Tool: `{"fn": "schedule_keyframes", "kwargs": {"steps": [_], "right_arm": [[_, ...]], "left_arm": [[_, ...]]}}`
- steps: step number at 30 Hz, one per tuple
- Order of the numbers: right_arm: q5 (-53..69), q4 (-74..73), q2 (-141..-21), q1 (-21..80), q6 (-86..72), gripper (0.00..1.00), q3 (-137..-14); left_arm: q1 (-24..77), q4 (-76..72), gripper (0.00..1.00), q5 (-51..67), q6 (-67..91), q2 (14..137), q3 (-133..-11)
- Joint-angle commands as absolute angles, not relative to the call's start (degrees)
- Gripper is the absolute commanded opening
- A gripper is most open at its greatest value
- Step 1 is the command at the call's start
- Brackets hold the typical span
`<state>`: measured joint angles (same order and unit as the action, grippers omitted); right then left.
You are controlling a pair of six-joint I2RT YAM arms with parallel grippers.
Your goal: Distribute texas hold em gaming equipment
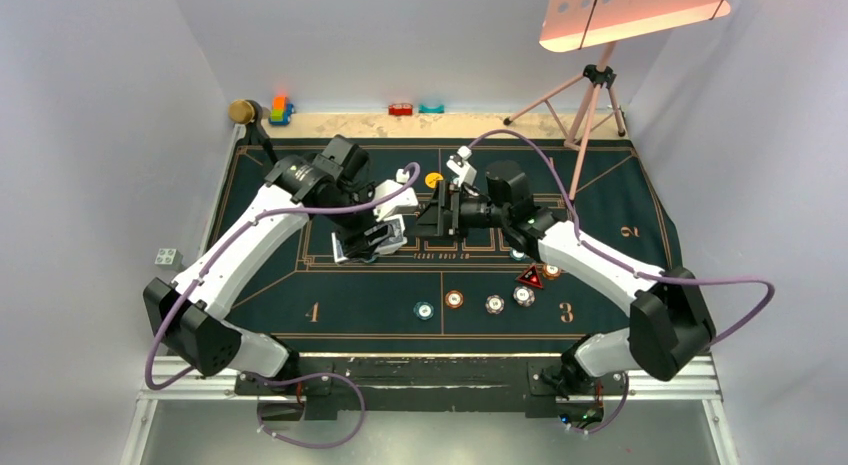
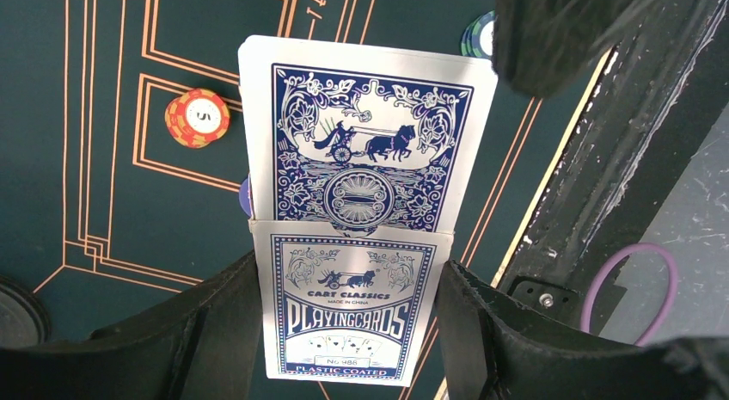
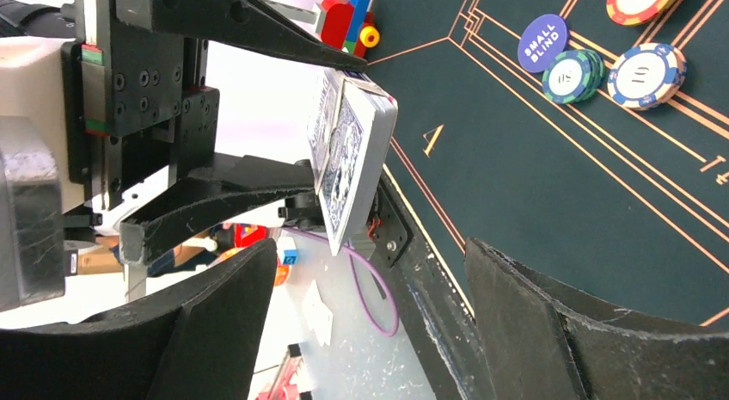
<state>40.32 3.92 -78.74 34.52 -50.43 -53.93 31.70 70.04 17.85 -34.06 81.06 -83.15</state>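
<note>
My left gripper (image 1: 372,241) is shut on a blue and white playing card box (image 2: 348,305), held above the dark green mat. A blue-backed deck of cards sticks about halfway out of the box's open end. My right gripper (image 1: 434,213) is open and empty, with its jaws facing the box (image 3: 348,159), which lies beyond its fingertips (image 3: 215,323). Poker chips lie on the mat: teal (image 1: 424,310), orange (image 1: 454,299) and white-brown (image 1: 495,304). A red triangular marker (image 1: 530,277) lies near them. A yellow button (image 1: 434,180) lies behind the grippers.
Toy blocks (image 1: 281,110) and small red and teal pieces (image 1: 401,109) sit along the far edge. A tripod (image 1: 590,105) stands at the back right. A purple "small blind" disc (image 3: 543,42) lies by a teal chip stack (image 3: 572,75). An orange chip (image 2: 197,118) lies below the box.
</note>
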Motion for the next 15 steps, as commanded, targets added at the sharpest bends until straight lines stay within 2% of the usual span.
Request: {"fn": "schedule_keyframes", "kwargs": {"steps": [1,15], "right_arm": [[42.2,9.2,-79.5,34.9,-51.8,0.85,-57.5],[43.8,18.7,-87.8,37.6,-56.9,0.78,-61.6]], "left_arm": [[32.1,71.3,0.0,19.2,-32.2,81.2,-87.0],[32.8,70.7,0.0,19.2,-30.3,83.0,-90.0]]}}
